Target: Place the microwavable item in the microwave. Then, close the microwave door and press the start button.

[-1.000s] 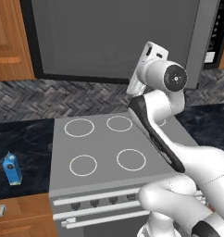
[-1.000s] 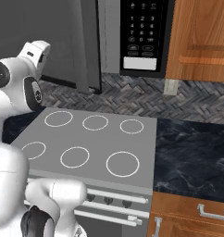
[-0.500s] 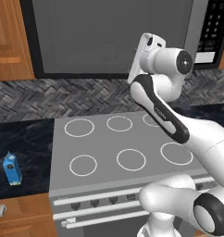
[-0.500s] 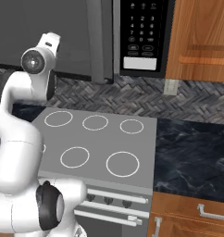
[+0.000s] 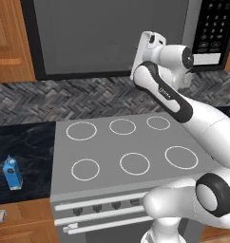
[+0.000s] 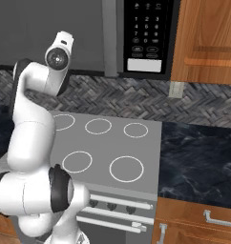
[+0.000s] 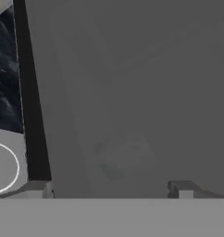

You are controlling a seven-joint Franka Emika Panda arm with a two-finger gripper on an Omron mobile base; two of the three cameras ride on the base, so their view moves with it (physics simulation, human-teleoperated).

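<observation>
You're holding the gripper [image 7: 111, 187] right up against the microwave door [image 5: 112, 35], arm raised above the back of the stove [image 5: 131, 152]. In the hand view the fingertips [image 7: 181, 187] are sitting wide apart at the bottom, nothing between them, jaws open and empty. The tinted glass is covering most of that view, and a faint pale round shape with a greenish patch is showing through it; it's probably the mug [image 7: 123, 157] inside the microwave [image 6: 108, 33], too dim to be sure. The door is looking close to shut from both base views. The keypad panel [image 6: 145, 33] is sitting to the right of the door, apart from your hand. The blue carton [image 5: 12, 173] is standing on the dark counter [image 5: 22, 161] left of the stove.
</observation>
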